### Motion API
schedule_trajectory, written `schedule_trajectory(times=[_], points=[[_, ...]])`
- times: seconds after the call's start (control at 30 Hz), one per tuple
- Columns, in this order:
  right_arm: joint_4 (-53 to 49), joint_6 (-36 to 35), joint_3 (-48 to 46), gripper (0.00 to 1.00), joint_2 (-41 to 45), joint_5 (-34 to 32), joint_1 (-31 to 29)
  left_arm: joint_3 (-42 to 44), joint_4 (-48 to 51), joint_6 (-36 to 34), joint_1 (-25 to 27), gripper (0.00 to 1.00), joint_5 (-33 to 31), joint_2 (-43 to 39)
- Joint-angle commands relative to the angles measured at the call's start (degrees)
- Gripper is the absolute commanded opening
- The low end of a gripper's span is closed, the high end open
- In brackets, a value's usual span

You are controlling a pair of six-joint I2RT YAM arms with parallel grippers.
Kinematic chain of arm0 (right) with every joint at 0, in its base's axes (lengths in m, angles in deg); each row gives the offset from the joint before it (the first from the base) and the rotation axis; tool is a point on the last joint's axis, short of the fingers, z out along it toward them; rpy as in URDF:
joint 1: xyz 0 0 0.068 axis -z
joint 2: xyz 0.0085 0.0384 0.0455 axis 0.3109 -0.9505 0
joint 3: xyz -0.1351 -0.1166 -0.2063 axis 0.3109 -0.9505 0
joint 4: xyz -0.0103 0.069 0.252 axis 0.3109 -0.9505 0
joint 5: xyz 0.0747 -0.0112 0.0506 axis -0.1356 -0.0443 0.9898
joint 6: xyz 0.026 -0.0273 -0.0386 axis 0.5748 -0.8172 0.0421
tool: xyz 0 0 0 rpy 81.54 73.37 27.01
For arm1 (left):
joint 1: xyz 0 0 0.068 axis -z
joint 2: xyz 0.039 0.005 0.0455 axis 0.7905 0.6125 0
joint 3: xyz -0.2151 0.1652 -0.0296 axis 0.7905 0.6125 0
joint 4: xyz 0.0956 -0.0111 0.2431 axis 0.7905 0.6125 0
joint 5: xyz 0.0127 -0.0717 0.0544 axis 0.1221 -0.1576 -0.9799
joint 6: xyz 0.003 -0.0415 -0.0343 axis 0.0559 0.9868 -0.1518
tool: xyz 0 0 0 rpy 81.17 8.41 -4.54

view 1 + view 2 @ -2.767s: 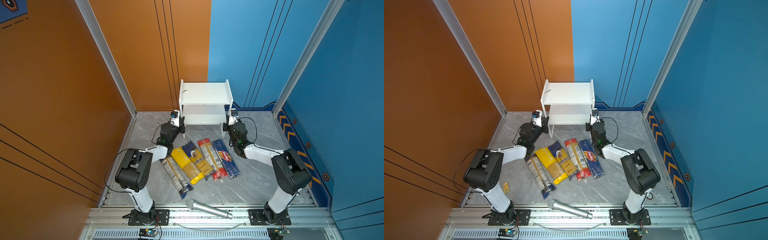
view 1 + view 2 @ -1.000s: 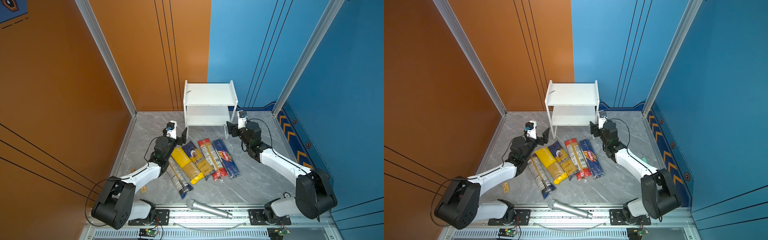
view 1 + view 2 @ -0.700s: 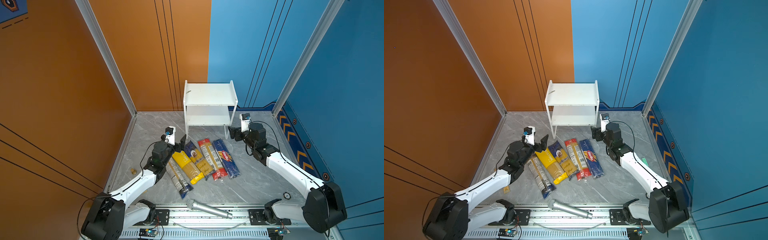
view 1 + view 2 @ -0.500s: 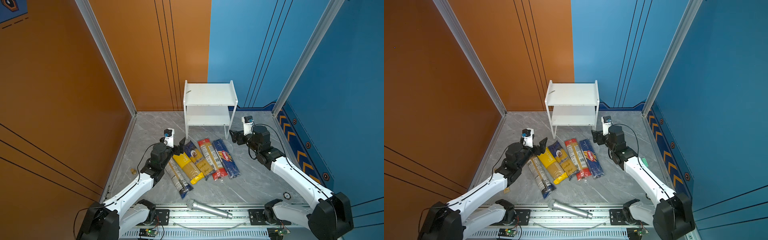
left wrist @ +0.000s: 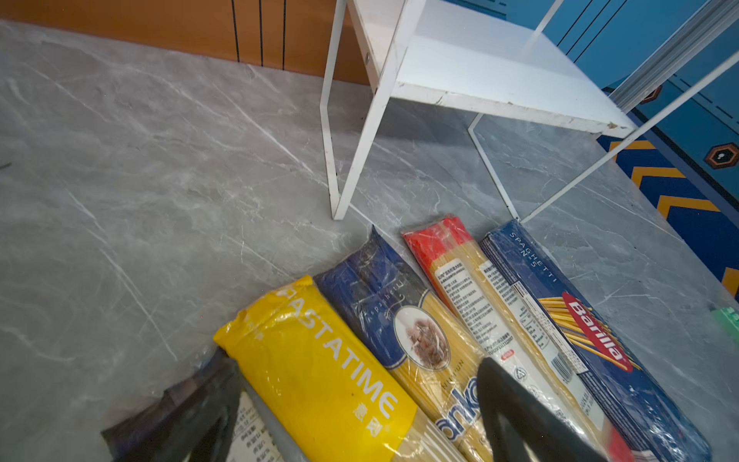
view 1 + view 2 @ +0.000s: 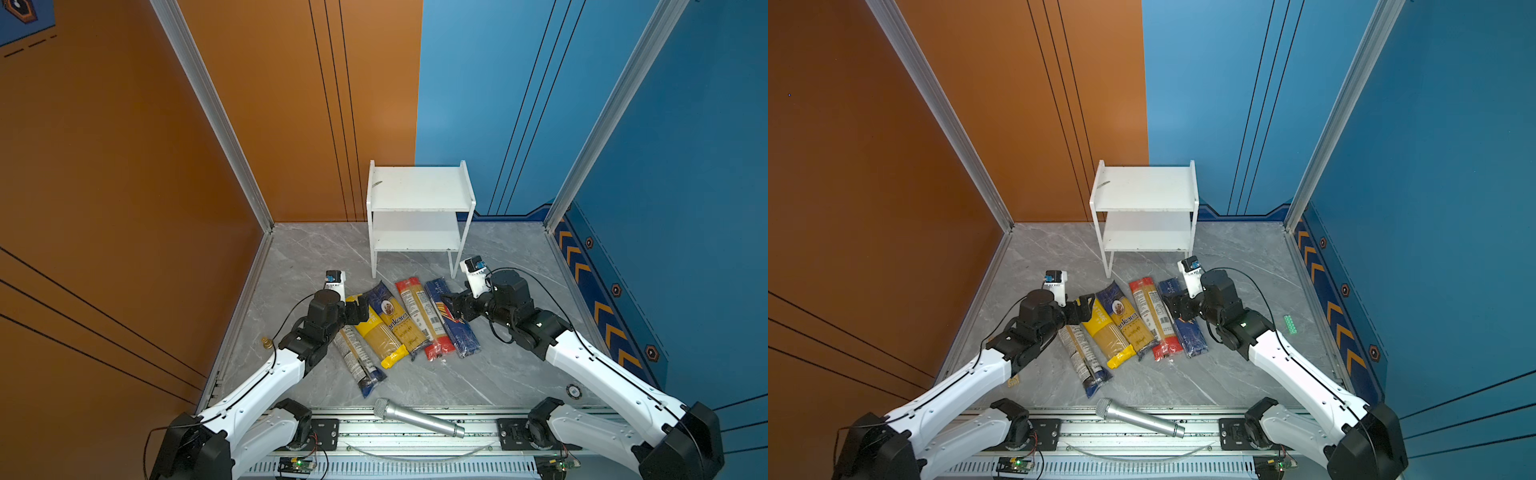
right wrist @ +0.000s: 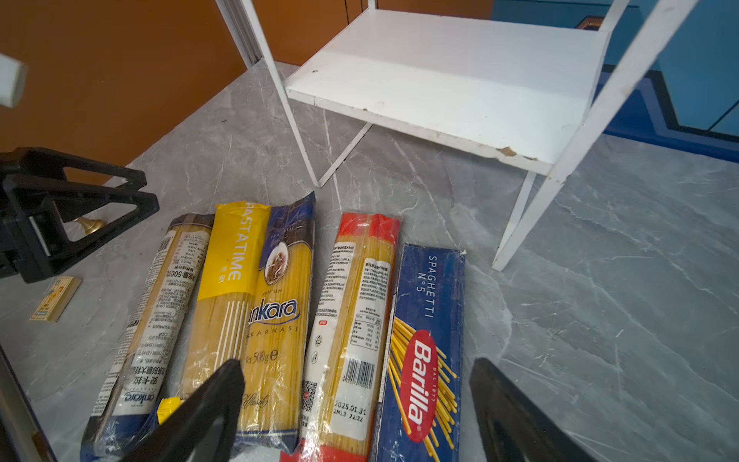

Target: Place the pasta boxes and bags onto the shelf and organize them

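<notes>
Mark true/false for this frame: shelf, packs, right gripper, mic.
1. Both boards of the shelf are bare. True.
2. The Barilla box lies at the row's end on the right arm's side. True.
3. The right gripper holds the red-ended pack. False: its jaws stand open over the Barilla box, holding nothing.
4. The microphone lies on the shelf's top board. False: it lies by the front rail.
5. All five packs lie on the floor. True.

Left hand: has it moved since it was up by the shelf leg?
Yes. The left hand has drawn back from the shelf toward the front, and now hangs open above the yellow pack's far end.
</notes>
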Motion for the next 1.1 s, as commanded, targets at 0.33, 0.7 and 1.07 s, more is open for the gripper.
schedule_trajectory(times=[0.33,0.7,1.07], points=[[-2.1,0.8,-0.5,0.84,-5.8,2.6,-9.2,-3.9,17.8,11.6,1.5,0.98,3.5,0.0],[1.5,0.8,1.1,0.84,-12.6,1.5,-13.0,-6.6,32.1,18.2,1.3,0.98,4.9,-2.7],[1.8,-0.4,3.1,0.84,-16.1,1.3,-12.9,-7.8,46.7,35.1,0.5,0.98,1.0,0.5]])
